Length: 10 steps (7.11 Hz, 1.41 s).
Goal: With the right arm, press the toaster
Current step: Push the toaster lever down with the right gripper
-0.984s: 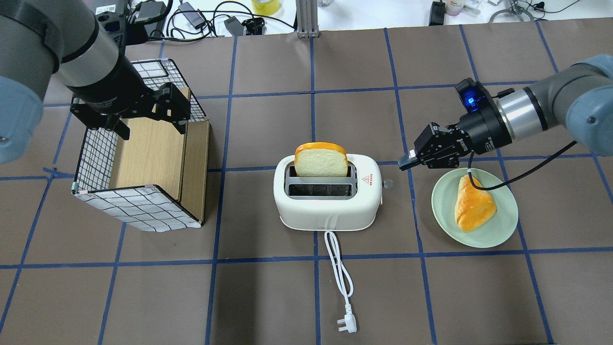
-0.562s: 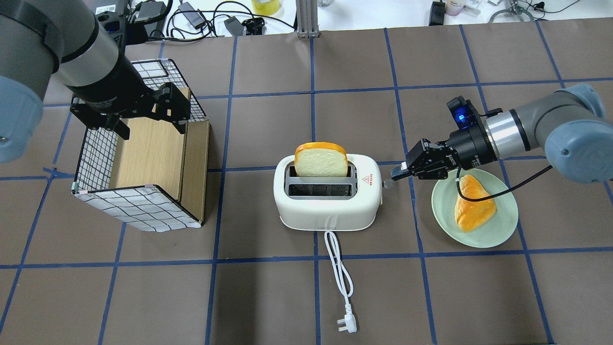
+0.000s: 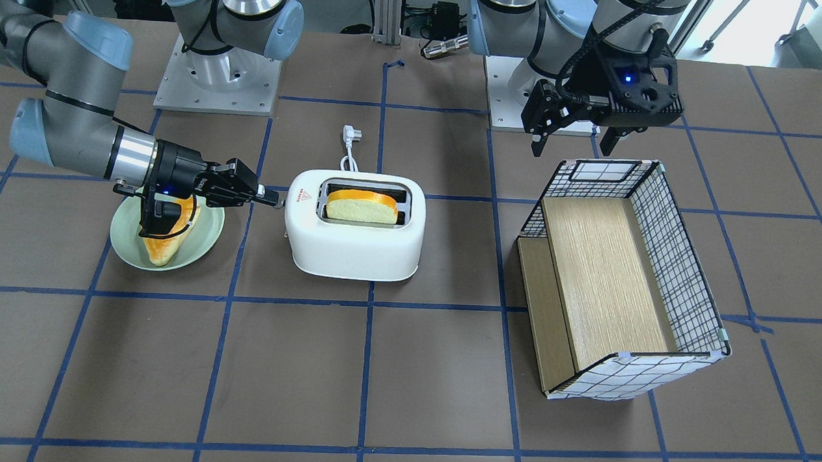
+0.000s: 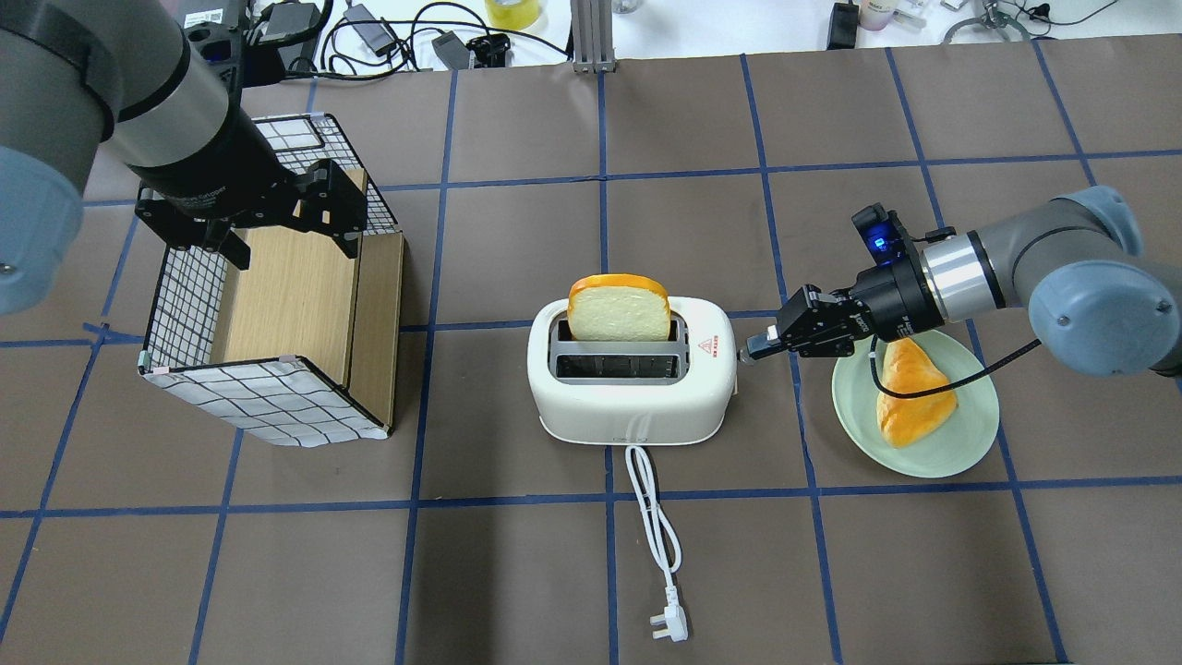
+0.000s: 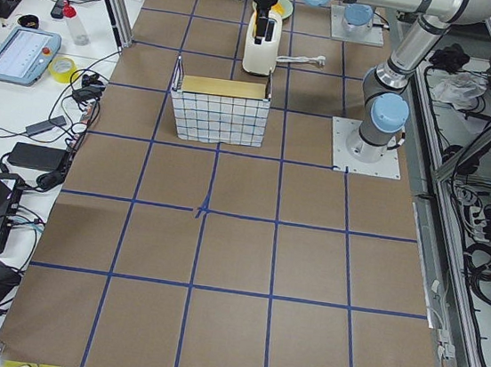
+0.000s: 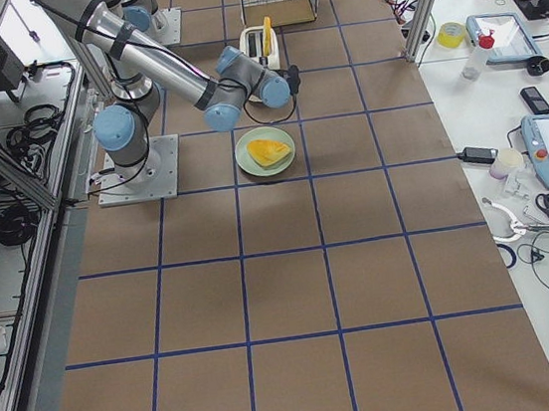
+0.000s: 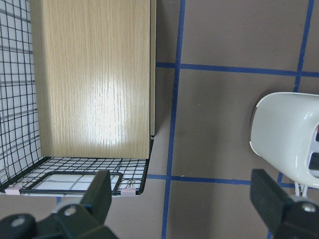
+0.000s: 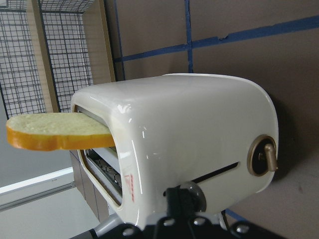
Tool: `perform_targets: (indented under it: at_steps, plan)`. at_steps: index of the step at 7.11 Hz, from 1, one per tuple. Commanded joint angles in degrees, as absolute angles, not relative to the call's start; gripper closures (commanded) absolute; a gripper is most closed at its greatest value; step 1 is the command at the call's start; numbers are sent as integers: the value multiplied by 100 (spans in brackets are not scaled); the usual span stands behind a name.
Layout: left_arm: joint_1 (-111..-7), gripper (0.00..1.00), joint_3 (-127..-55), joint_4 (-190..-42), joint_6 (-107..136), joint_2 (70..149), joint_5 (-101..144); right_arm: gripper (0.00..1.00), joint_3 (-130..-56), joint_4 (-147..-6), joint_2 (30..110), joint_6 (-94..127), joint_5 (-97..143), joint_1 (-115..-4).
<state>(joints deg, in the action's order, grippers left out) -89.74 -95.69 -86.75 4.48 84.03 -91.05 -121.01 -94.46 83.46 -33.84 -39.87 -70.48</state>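
The white toaster (image 4: 637, 397) stands mid-table with a bread slice (image 4: 619, 309) upright in its far slot. It also shows in the front view (image 3: 356, 246) and the right wrist view (image 8: 199, 119). My right gripper (image 4: 753, 349) is shut, slants downward, and its tip is at the round lever knob (image 8: 192, 195) on the toaster's right end. In the front view the right gripper (image 3: 273, 200) meets that same end. My left gripper (image 4: 286, 222) is open and empty above the wire basket (image 4: 277, 406).
A green plate (image 4: 960, 443) with a piece of bread (image 4: 910, 388) lies right of the toaster, under my right wrist. The toaster's white cord and plug (image 4: 656, 526) run toward the near edge. The wood-lined basket also shows in the left wrist view (image 7: 94, 79).
My right gripper has moved down and left from above the plate, and its tip now sits at the toaster's lever knob. The left arm has not moved.
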Motion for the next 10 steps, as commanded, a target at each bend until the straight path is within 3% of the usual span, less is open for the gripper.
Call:
perform_targets:
  at_steps: [1,10]
  plan:
    - [-8974,0,-9571,-8675,448,8402,-9105,100,-12120,-9589,8244,-3384,-3990,-7049]
    - [-8974,0,-9571,-8675,448,8402,-9105,100,-12305,-10063,7937,-3384,-4113,-7058]
